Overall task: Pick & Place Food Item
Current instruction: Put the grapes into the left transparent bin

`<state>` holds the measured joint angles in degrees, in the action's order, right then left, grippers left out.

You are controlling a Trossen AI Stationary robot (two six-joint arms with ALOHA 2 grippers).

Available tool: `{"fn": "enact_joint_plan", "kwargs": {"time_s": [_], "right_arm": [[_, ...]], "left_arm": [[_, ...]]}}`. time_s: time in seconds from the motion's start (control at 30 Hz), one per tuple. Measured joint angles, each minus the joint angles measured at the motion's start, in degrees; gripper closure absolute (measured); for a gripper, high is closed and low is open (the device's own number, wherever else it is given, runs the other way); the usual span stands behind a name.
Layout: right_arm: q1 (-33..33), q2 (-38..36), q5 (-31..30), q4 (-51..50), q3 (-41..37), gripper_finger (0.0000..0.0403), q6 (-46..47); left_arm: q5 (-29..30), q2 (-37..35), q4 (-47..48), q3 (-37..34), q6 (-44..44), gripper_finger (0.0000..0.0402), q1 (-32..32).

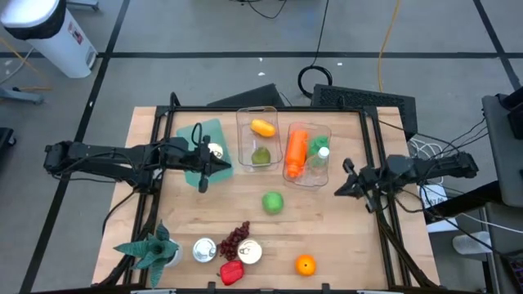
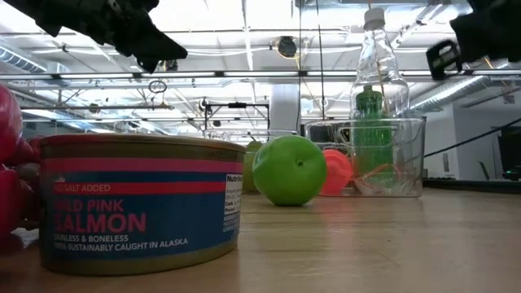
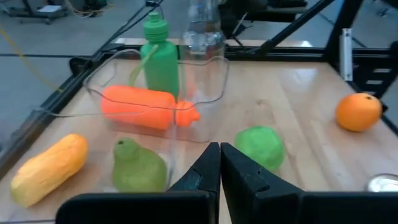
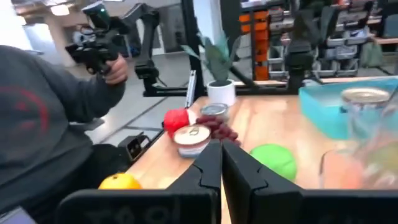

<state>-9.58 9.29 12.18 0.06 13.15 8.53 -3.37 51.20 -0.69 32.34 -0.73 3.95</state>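
I'm hovering my left end effector (image 1: 204, 181) closed, empty | eyeing green apple (image 1: 272, 202) mid-surface | judging it stiff, smooth, slippery; gripping across widest middle

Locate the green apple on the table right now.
In the high view, the green apple sits loose mid-table, just in front of the two clear bins, between both grippers.

From above I get even, bright light with only soft, short shadows on the wooden table (image 1: 327, 245). At table height the ceiling lights (image 2: 244, 24) blow out to white, and the salmon can (image 2: 138, 203) looms close and slightly soft. My right wrist feed is blurred at the clear bin (image 4: 367, 162). The left wrist feed is sharper, with glare on its clear bin (image 3: 205, 74).
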Motion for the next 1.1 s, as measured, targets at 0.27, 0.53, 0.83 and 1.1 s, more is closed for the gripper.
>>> {"fn": "enact_joint_plan", "kwargs": {"time_s": [0.27,0.53,0.83,1.1], "right_arm": [[-0.1,-2.6,6.1,11.1,-10.5,0.0402,0.0],[0.0,-2.3,6.0,9.6,-10.5,0.0402,0.3],[0.0,-2.2,5.9,8.0,-10.6,0.0402,-1.2],[0.0,-2.3,6.1,6.1,-10.7,0.0402,-0.5]], "left_arm": [[-4.3,1.8,0.2,2.2,1.6,0.0381,-5.1],[12.0,16.2,22.2,22.4,14.6,0.0393,-22.7],[13.4,34.3,40.4,33.7,35.5,0.0396,-31.8],[10.1,43.5,36.2,34.6,38.9,0.0284,-35.5]]}}
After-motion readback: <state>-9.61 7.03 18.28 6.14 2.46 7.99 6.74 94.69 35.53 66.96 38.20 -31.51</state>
